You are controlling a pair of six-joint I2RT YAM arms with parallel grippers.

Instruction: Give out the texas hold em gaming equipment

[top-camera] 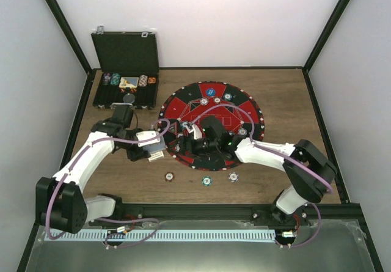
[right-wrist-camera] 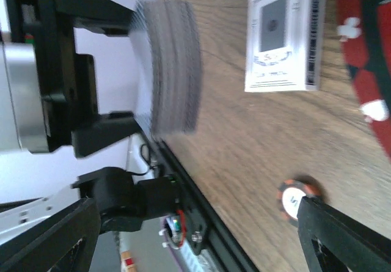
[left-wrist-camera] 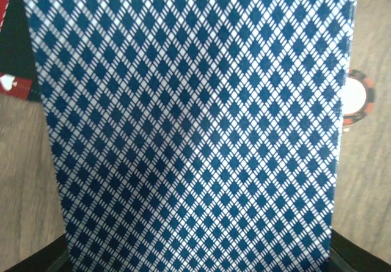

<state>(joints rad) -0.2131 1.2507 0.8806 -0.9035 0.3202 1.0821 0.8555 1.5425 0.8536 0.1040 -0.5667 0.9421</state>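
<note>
Beside the mat's (top-camera: 190, 99) left edge, a deck (right-wrist-camera: 172, 64) is clamped edgewise in the left gripper (top-camera: 151, 150), and its blue-diamond back fills the left wrist view. The right gripper (top-camera: 185, 142) is held wide apart with nothing in it, facing the deck. Three chips (top-camera: 207, 180) are laid on the table (top-camera: 275, 95) near the mat's front.

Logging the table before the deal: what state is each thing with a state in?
case, lid open
deck of cards, gripped between the left fingers
left fingers, shut on the deck of cards
right fingers, open, empty
card box, lying flat on the table
chip, lying flat on the table
</note>
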